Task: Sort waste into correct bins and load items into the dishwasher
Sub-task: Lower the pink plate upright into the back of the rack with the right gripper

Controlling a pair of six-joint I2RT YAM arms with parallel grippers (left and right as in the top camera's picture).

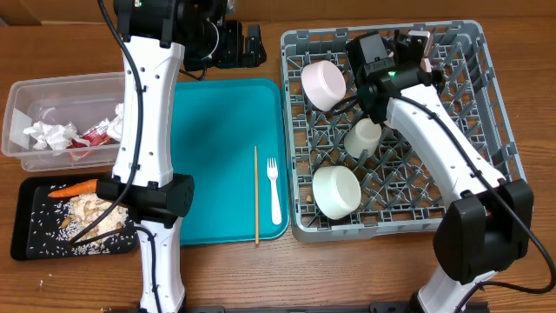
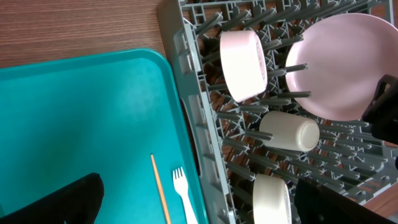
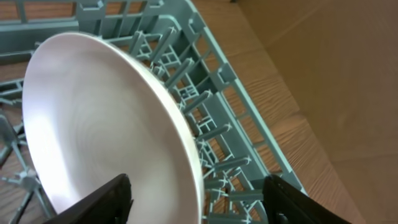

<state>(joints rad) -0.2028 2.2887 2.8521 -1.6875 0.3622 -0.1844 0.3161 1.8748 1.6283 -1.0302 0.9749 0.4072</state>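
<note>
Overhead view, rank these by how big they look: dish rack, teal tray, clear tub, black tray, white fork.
1. dish rack, clearly the largest
2. teal tray
3. clear tub and black tray: they look about alike, so I leave them unranked
4. white fork, the smallest

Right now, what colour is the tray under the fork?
The tray is teal, clearest in the overhead view.

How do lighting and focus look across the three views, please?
Overhead: even light, a soft shadow across the teal tray. Left wrist: dish rack sharp, left fingers dark and blurred. Right wrist: mild sheen on the plate, right fingers blurred.
</note>
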